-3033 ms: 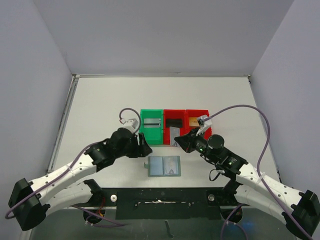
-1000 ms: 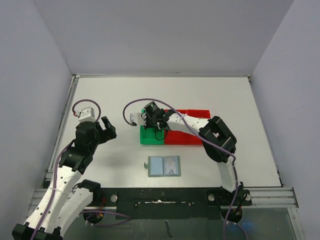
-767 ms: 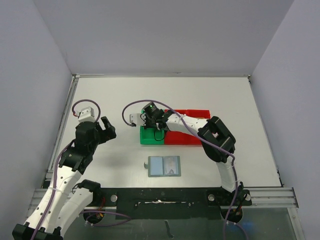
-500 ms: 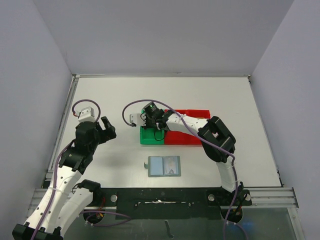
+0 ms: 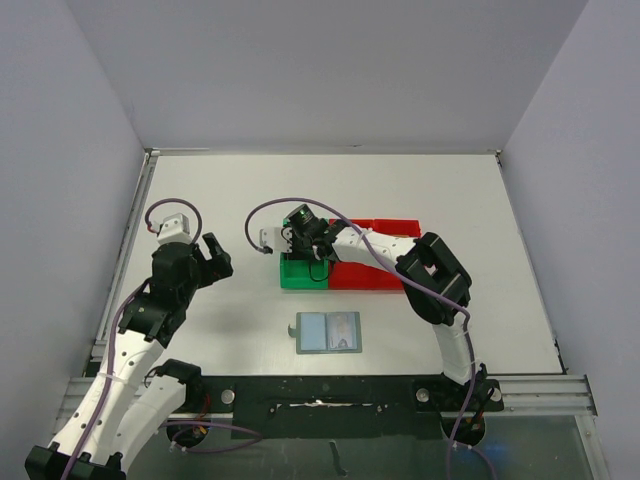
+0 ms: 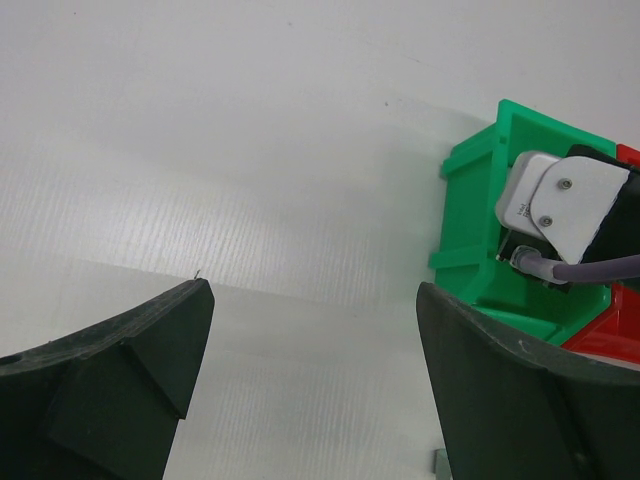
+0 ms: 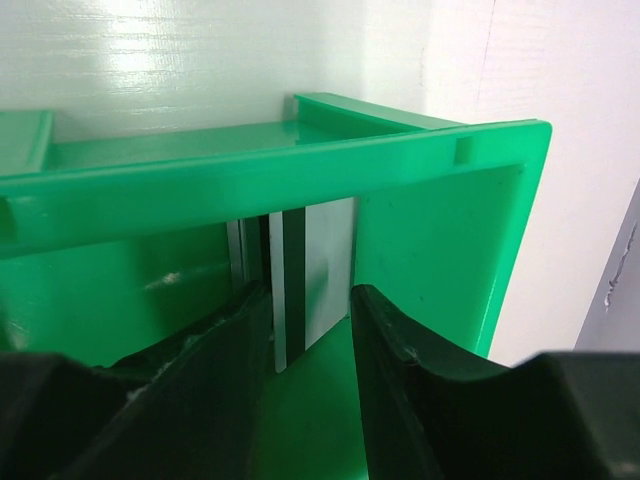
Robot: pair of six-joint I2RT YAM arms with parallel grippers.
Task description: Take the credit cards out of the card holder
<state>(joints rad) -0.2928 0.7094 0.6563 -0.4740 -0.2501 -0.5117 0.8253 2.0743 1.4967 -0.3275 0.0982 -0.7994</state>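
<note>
Right hand (image 7: 311,292) is down in the green bin (image 7: 430,240), jaws a narrow gap apart, gripping nothing. Its wrist cam shows a card (image 7: 328,265), pale w/ a dark stripe, face-on inside the bin just beyond the tips. The card's face is wider than the gap, so it isn't pinched. Can't tell if that's one card or two overlapped. Top view hides all of this: the fingers sit under the right arm (image 5: 375,247) there.

Only the top view shows the whole holder (image 5: 328,331). It lies open flat on the surface (image 5: 450,200) near the front edge, well apart from the bins. Its right panel has faint print, too small to say if a card sits in it.

Touching the green bin's right side, in a row, are the red bins (image 5: 375,275); contents mostly hidden by the arm.

Over bare surface left of the green bin hovers the left hand (image 6: 312,292), jaws wide, nothing btwn them. Its cam catches the green bin's corner and, above it, the right wrist's grey camera box (image 6: 560,200).
</note>
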